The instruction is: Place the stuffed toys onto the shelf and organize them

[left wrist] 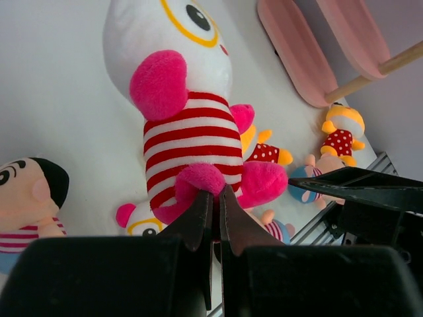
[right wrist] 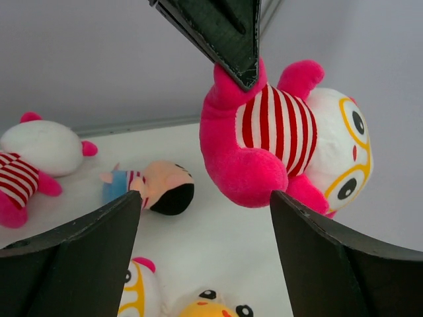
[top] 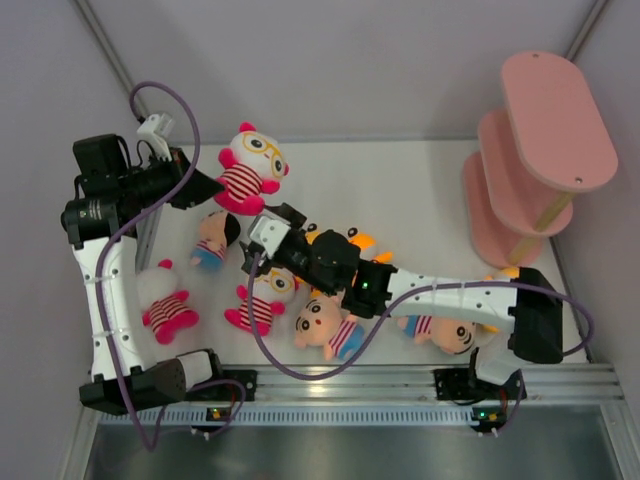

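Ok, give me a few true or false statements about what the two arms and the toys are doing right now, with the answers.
1. The left gripper is shut on the striped toy with glasses. True.
2. The right gripper grips that toy too. False: it stands open, holding nothing.
3. A toy sits on the top board of the pink shelf. False: no toy shows on that board.
4. A black-haired toy lies on the table. True.
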Controlling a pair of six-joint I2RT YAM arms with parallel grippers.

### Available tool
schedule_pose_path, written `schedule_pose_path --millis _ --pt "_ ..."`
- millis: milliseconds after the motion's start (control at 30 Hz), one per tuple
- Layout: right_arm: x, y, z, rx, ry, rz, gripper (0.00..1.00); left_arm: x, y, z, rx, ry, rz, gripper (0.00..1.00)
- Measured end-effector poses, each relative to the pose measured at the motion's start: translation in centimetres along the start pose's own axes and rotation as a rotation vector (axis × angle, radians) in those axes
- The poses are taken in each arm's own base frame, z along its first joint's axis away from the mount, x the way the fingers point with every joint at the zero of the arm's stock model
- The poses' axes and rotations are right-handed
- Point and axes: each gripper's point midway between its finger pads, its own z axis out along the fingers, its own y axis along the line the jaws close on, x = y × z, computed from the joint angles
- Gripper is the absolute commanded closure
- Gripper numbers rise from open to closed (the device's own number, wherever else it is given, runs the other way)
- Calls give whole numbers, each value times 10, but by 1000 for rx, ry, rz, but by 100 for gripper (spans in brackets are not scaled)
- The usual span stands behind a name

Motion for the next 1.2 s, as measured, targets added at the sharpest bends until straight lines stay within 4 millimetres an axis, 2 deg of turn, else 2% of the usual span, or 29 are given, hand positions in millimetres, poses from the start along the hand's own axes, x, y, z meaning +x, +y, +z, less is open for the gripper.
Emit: schedule_pose_path --millis 200,367,500,633,800,833,933,1033,1200 --pt "7 -2 17 11 42 -4 34 0 -2 0 7 0 -18 100" --pt "1 -16 30 -7 32 63 35 0 -4 0 16 0 -21 100" --pt "7 -28 38 -10 39 113 36 -1 -8 -1 33 -2 -21 100" --pt "20 -27 48 -20 64 129 36 -4 -13 -3 49 -10 -13 100" --pt "33 -21 53 -60 88 144 27 -5 -16 -4 57 -14 -7 100" --pt "34 -22 53 -69 86 151 23 -5 -17 -5 60 -14 -6 100" --pt "35 -27 55 -99 69 171 11 -5 -17 -5 60 -15 -5 100" --pt "41 -36 51 -142 60 185 4 -5 -18 -5 67 -14 -2 100" --pt "37 -53 45 -176 32 197 1 -5 -20 -5 81 -13 -1 100"
